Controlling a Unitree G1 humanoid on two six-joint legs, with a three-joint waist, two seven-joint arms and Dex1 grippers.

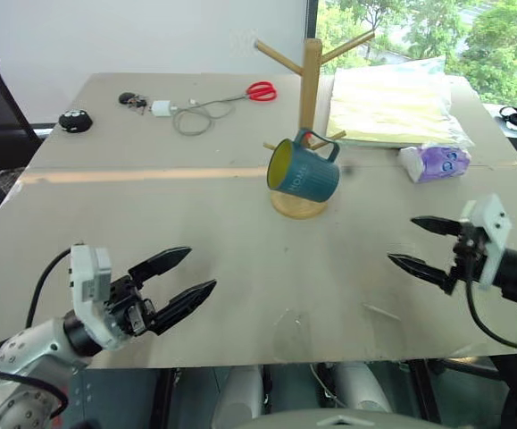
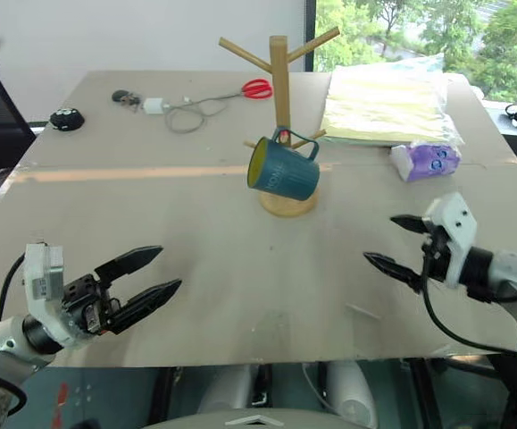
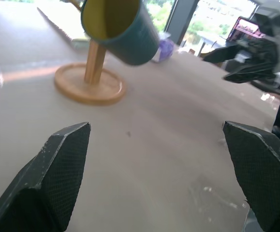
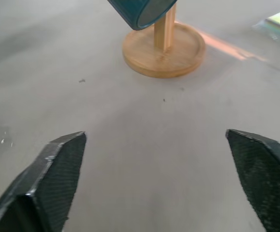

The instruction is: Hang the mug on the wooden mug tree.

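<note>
The mug (image 1: 304, 169) hangs by its handle on a low peg of the wooden mug tree (image 1: 309, 67), tipped sideways. It looks hard, smooth and breakable; the handle is the best place to hold. Both the left gripper (image 1: 179, 280) and right gripper (image 1: 423, 243) are spread wide, holding nothing. Scissors (image 1: 260, 90), a cable (image 1: 195, 116) and a tissue pack (image 1: 434, 162) lie well away, blocking nothing

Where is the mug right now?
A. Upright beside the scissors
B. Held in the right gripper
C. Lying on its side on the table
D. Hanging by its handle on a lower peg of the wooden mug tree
D: the mug hangs tilted from a low peg of the wooden mug tree, above the round base, while the right gripper stands open, apart from it.
</note>
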